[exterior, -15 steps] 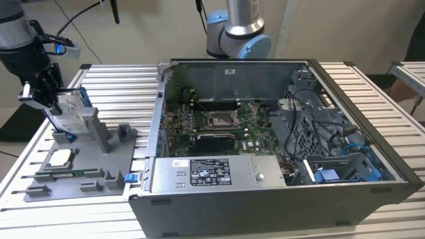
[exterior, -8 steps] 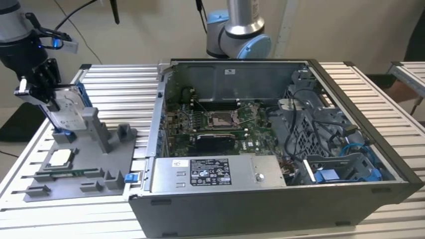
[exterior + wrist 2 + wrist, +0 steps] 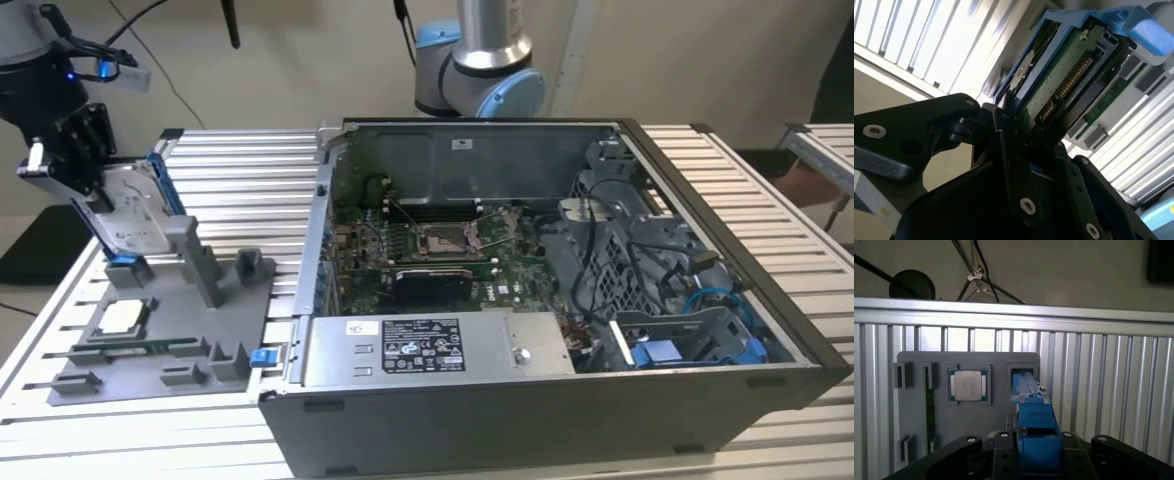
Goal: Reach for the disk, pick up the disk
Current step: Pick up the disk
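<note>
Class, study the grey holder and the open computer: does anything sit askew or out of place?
The disk leans at a slant over the holder's far corner in the exterior view, with its upper edge clamped in the gripper. Nothing else looks odd.

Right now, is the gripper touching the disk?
Touching. In the second wrist view the gripper is shut on the end of the disk, pressed flat against it with no gap.
</note>
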Tool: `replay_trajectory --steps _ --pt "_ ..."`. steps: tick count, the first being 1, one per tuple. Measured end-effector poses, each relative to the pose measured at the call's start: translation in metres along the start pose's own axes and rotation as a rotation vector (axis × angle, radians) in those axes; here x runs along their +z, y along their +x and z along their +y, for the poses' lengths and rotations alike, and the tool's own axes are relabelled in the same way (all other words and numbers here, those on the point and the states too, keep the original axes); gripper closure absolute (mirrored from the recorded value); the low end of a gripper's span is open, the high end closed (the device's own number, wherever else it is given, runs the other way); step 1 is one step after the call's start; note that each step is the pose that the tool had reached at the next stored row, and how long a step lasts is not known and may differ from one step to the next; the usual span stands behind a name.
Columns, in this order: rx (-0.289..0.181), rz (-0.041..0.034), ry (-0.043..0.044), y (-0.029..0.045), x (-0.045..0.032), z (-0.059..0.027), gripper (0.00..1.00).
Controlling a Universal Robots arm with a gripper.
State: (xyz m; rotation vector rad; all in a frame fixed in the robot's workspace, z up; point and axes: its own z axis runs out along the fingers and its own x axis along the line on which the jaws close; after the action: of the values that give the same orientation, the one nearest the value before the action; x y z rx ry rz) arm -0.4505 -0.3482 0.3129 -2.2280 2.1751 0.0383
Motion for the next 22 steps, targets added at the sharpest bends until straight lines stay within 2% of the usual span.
replay_trajectory --steps 22 --pt "0.000 0.0000 -0.0002 -0.0016 -0.0438 -0.0001 1.00"
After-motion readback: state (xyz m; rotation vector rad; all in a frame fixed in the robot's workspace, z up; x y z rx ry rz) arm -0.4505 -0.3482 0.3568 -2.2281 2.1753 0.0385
